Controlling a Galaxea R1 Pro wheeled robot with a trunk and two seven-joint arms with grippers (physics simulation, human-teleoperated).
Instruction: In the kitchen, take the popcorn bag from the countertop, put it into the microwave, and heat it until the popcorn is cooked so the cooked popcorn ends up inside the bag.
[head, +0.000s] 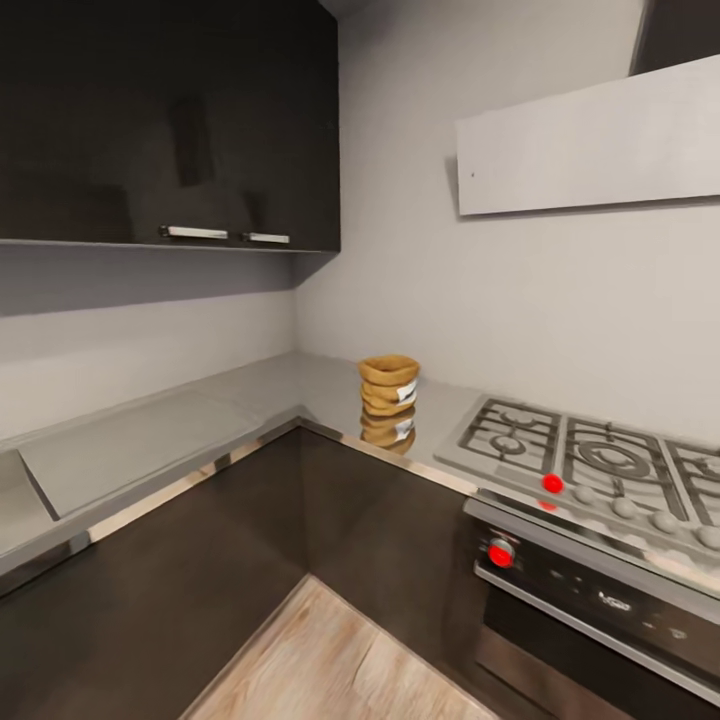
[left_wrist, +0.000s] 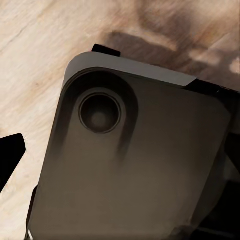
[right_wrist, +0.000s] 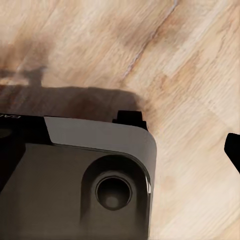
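Note:
The tan-brown popcorn bag stands upright on the steel-grey countertop, near its inner corner and just left of the gas hob. The glossy slab mirrors the bag right below it. The bag has a thick rolled rim and a small white label on its right side. The microwave and the popcorn are out of view. In the left wrist view one dark fingertip pokes in over the wood floor. The right wrist view has a dark fingertip at its edge. Neither view shows how the jaws stand.
The gas hob with red-marked knobs sits right of the bag, above a dark oven. Dark upper cabinets hang over the left counter run. A pale hood is above the hob. Both wrist views look down on the robot's grey base and light wood floor.

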